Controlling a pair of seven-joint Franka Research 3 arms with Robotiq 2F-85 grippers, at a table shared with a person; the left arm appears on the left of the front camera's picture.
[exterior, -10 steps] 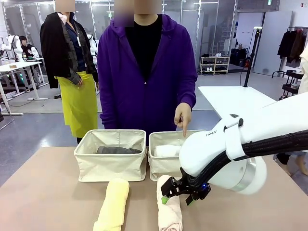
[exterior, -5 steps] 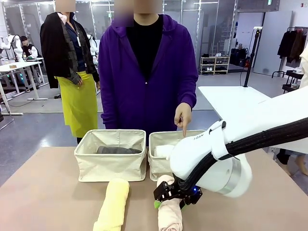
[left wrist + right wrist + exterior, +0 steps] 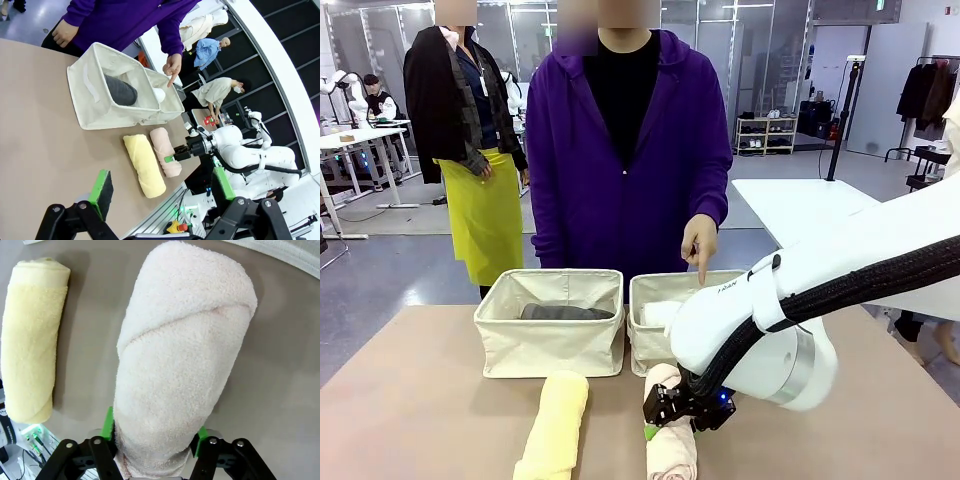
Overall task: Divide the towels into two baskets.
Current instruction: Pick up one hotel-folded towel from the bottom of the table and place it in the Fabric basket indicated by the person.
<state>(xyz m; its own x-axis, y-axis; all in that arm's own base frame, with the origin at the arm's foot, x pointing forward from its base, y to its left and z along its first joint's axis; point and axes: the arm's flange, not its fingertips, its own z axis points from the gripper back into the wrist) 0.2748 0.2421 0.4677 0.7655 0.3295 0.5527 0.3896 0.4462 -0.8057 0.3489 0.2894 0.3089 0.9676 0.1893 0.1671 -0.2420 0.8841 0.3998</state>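
A cream-beige towel (image 3: 672,452) lies on the table in front of the right basket (image 3: 650,348), and my right gripper (image 3: 672,412) is shut on its middle. In the right wrist view the green pads (image 3: 106,423) press both sides of this towel (image 3: 180,355). A pale yellow towel (image 3: 556,425) lies to its left, in front of the left basket (image 3: 550,348). The left basket holds a dark grey towel (image 3: 565,312); the right one holds a white towel (image 3: 665,313). My left gripper (image 3: 162,186) is open, high above the table, holding nothing.
A person in a purple hoodie stands at the far side. One hand (image 3: 700,250) points a finger down over the right basket. The tan table (image 3: 420,400) has free room on its left side. My right arm (image 3: 760,335) covers the table's right part.
My right gripper has moved slightly left and down onto the cream-beige towel and its jaws have shut on it. The person's pointing hand has stayed still.
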